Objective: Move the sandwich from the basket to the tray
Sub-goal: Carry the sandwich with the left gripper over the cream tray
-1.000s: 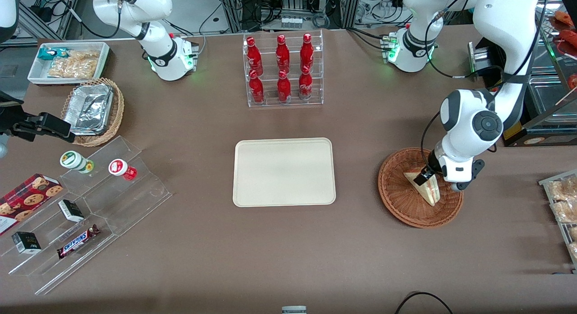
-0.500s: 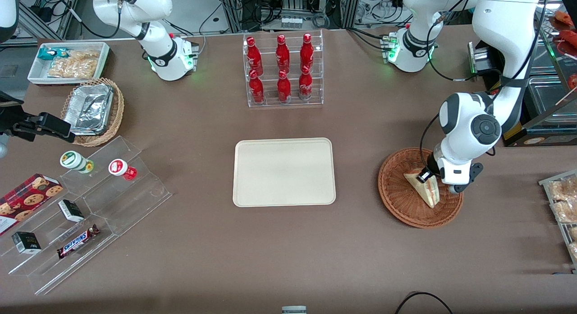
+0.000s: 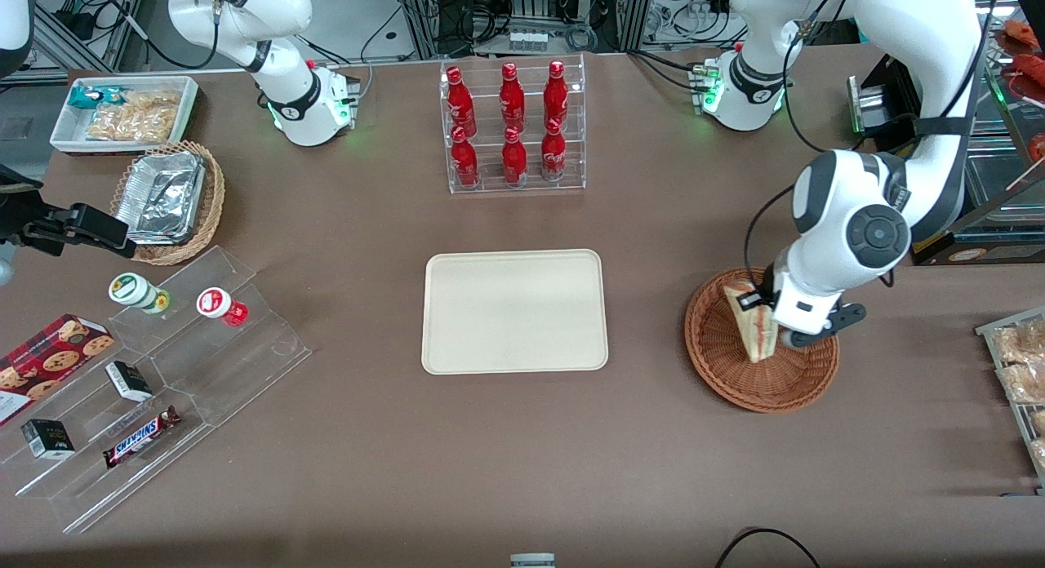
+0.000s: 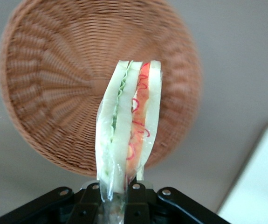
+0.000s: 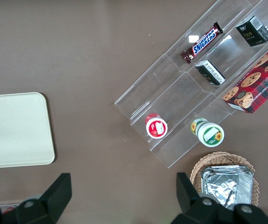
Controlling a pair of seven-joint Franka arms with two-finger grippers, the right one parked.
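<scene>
Left wrist view shows the gripper [image 4: 116,198] clamped on the sandwich [image 4: 128,126], its two fingers pinching the wrapped end of the wedge so the bread and the red and green layers stand out straight ahead of it. The basket [image 4: 54,79] lies below the gripper with open air between it and the sandwich, so the wedge looks lifted free of the weave. In the front view the gripper [image 3: 755,303] hangs above the basket [image 3: 759,384], over the far side of it, and the sandwich [image 3: 753,323] hangs from the fingers over the basket's middle. The tray is well apart from the gripper, toward the parked arm's end of the table, bare and level. The step in hand appears to be the carry. To do it well, I would keep the grip as it is, since it holds only a narrow end and a soft wedge can swing or slip; gain enough height for the sandwich's lower tip to pass over the basket rim, then travel sideways at an even pace without jerks. Over the tray's middle, lower until the wedge is nearly touching before letting go, so it settles flat rather than tumbling off the low rim.
</scene>
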